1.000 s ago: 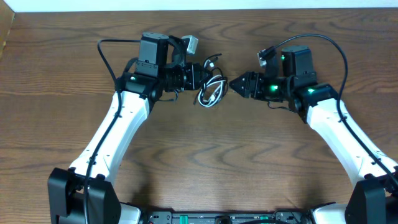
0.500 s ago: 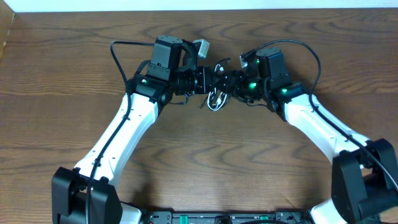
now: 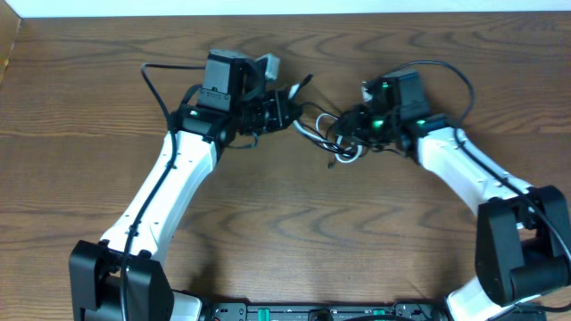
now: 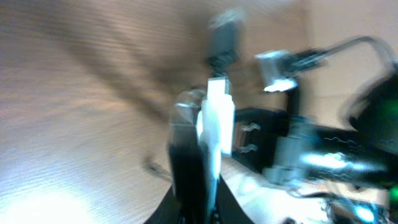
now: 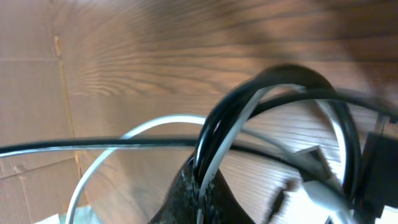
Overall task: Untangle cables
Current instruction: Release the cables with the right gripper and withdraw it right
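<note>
The cables (image 3: 323, 134) hang as a stretched tangle of black and white loops between my two grippers, above the wooden table (image 3: 285, 232). My right gripper (image 3: 343, 132) is shut on the bundle. In the right wrist view its jaws (image 5: 202, 171) pinch black loops (image 5: 280, 78) and a white cord (image 5: 155, 123) together. My left gripper (image 3: 285, 109) is shut on the tangle's other side. The blurred left wrist view shows something white (image 4: 217, 121) pinched at the left gripper (image 4: 208, 109), with a black plug (image 4: 224, 38) just beyond. A white loop (image 3: 346, 159) droops below the right gripper.
Thick black arm cords arch over each wrist (image 3: 156, 76) (image 3: 446, 71). The table's far edge (image 3: 285, 12) runs close behind both grippers. A cardboard wall (image 5: 31, 124) shows at the left of the right wrist view.
My right gripper has shut on the bundle and drawn back to the right. The left gripper has pulled left. The cables are now stretched out between them.
</note>
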Motion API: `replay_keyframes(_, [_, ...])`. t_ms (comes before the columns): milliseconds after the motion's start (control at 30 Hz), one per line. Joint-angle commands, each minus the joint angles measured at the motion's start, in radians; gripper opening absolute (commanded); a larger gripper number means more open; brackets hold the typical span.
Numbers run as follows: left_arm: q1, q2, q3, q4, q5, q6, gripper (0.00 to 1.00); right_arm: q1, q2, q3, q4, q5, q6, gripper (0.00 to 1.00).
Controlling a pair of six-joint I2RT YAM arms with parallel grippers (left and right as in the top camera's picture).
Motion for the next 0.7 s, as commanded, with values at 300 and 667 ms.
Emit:
replay_keyframes(300, [0.06,-0.007,0.003,-0.313,-0.32,0.3,0.07,-0.326,-0.292,0.01,-0.269,0.039,-0.189,0.01])
replay_keyframes(667, [0.025,0.023,-0.003,-0.299,-0.2,0.387,0.08,-0.348,-0.325,0.01,-0.393,0.005,-0.282,0.19])
